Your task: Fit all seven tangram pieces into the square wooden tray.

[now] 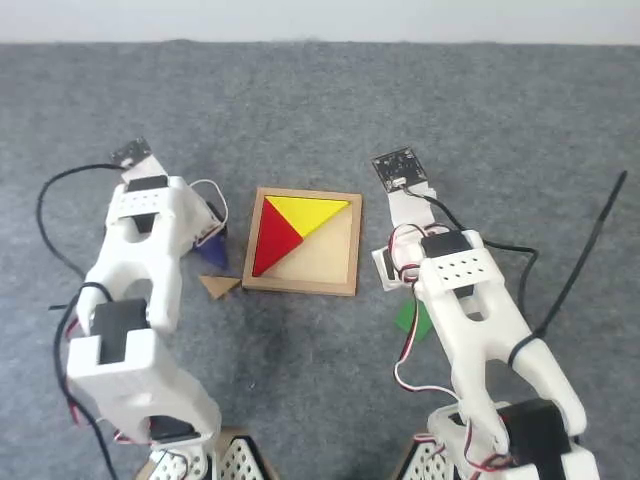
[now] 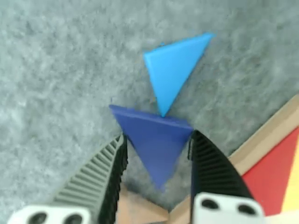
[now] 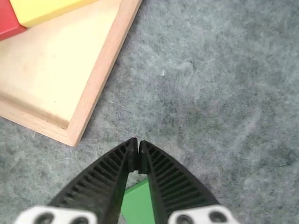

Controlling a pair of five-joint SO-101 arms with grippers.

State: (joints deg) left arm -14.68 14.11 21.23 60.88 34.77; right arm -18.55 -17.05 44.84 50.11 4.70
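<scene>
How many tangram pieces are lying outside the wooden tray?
4: a dark blue triangle between the fingers of the left gripper, a light blue triangle beyond it, a tan triangle beside the tray, a green piece under the right arm. Another may be hidden.

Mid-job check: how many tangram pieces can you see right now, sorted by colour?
Red piece: 1
Yellow piece: 1
Dark blue piece: 1
Light blue piece: 1
Tan piece: 1
Green piece: 1
Total: 6 pieces visible
</scene>
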